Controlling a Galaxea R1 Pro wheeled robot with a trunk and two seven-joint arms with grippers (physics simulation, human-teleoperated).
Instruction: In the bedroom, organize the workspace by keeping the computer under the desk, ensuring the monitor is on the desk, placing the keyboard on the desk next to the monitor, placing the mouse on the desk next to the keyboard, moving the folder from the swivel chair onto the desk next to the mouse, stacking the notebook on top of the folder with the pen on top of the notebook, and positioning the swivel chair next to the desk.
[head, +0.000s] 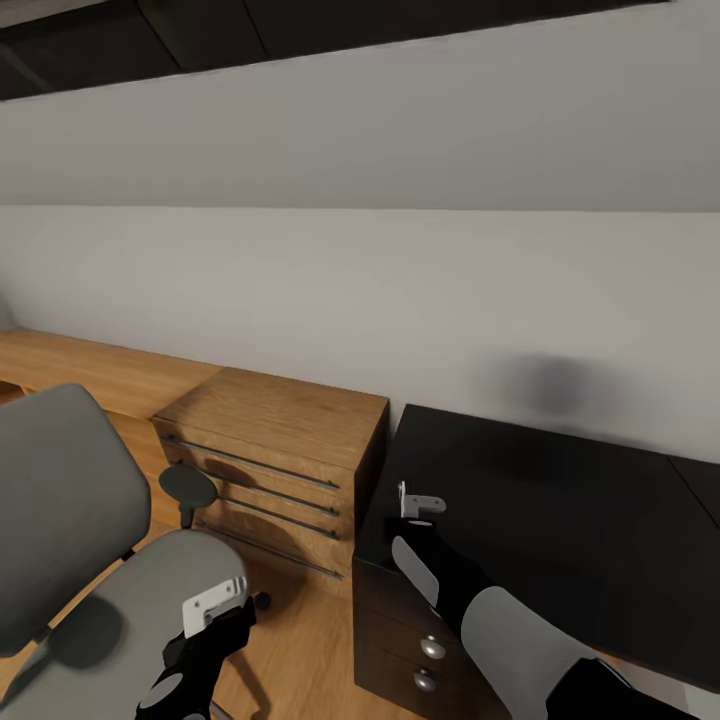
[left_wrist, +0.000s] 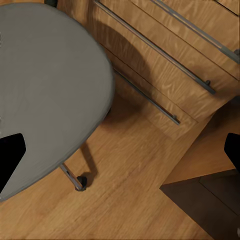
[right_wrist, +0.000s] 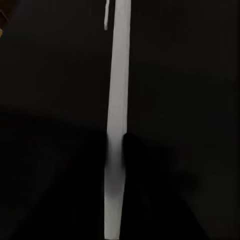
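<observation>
Left hand (head: 215, 605) over the swivel chair (head: 90, 560), right hand (head: 420, 505) over the black counter (head: 560, 520).
Nearest the head camera, the left arm's dark wrist ends in white fingers above the front edge of the grey padded seat; in the left wrist view the dark fingertips (left_wrist: 11, 159) stand wide apart, released and holding nothing, above the matte rounded seat and a chrome leg with a dark caster (left_wrist: 81, 181) on the wood plank floor (left_wrist: 125, 200). Just beside the chair stands a light wood drawer chest (head: 275, 470) with thin metal rail handles, filling the gap between chair and counter. Further right, the glossy black counter top carries nothing visible; its dark drawer unit (head: 395, 640) shows round silver knobs. Whether the right hand is released or clenched, I cannot tell. A plain white wall (head: 400, 300) runs behind.
</observation>
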